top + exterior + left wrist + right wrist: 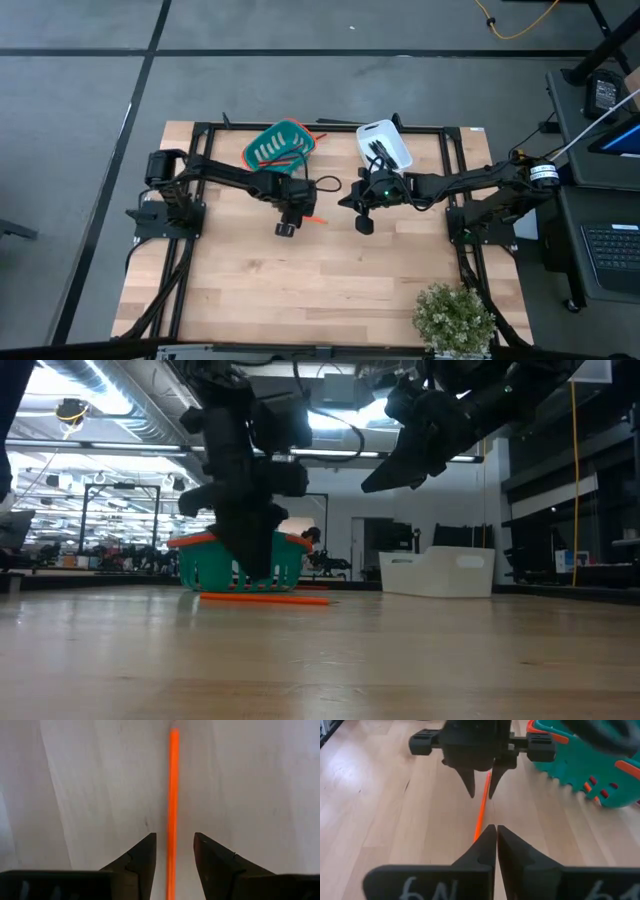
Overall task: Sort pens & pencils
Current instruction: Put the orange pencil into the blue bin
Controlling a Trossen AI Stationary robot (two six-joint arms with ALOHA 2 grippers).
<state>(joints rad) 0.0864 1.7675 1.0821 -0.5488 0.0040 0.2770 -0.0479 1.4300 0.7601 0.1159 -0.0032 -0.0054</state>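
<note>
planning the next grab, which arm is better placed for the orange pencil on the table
Left. Its gripper is open, fingers straddling the pencil. The right gripper is shut and raised off the table.

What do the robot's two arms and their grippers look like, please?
Both arms are dark, jointed and slim, with black cables looping along them. The left gripper has two black pointed fingers under a blocky body. The right gripper has matching wedge fingers with pale handwritten markings on its base, and a green light shows near its wrist.

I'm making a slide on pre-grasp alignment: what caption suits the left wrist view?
Open left gripper straddling an orange pencil lying on the wooden table.
</note>
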